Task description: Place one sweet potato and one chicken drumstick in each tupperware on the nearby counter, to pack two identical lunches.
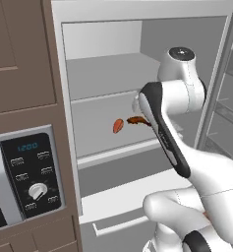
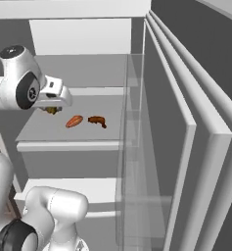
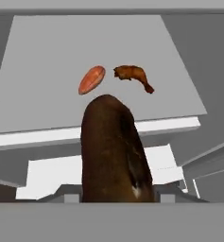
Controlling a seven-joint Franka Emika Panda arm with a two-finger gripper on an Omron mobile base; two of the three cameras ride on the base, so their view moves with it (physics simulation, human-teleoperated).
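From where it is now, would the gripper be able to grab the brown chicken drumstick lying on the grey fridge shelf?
Probably not yet. The gripper is already shut on a dark brown drumstick-like piece. The shelf drumstick lies unobstructed beside the orange sweet potato, on the grey fridge shelf.

Sweet potato [image 3: 91,79] beside drumstick [image 3: 133,75] — both on shelf [image 3: 47,71].

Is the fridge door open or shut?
Open: the fridge interior shows, with a sweet potato and a chicken drumstick on its shelf.
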